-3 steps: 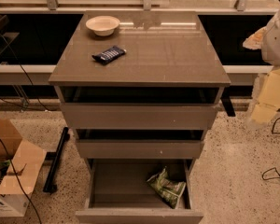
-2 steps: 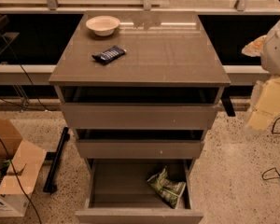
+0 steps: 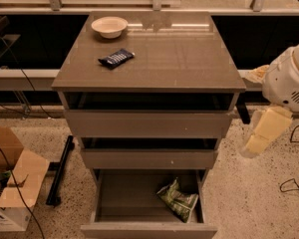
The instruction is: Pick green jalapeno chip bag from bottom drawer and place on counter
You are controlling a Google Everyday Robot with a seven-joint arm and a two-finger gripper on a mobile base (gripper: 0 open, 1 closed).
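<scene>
The green jalapeno chip bag (image 3: pixel 178 199) lies crumpled in the right half of the open bottom drawer (image 3: pixel 147 229), leaning toward its right wall. The counter (image 3: pixel 154 59) is the glossy grey-brown top of the cabinet. My arm (image 3: pixel 289 78) hangs at the right edge of the view, beside the cabinet. My gripper (image 3: pixel 250 147) is the cream end of the arm, pointing down and left a little above counter height. It is to the right of the cabinet, above and right of the bag, and touches nothing.
A white bowl (image 3: pixel 109 26) and a small dark-blue snack bar wrapper (image 3: pixel 116 58) sit on the counter's left part. The two upper drawers (image 3: pixel 147 123) are slightly pulled out. An open cardboard box (image 3: pixel 12 183) and cables lie on the floor at left; a cable lies at right (image 3: pixel 291 185).
My arm and gripper have moved down and to the left, closer to the cabinet's right side. The bag, the drawers and the things on the counter have not moved.
</scene>
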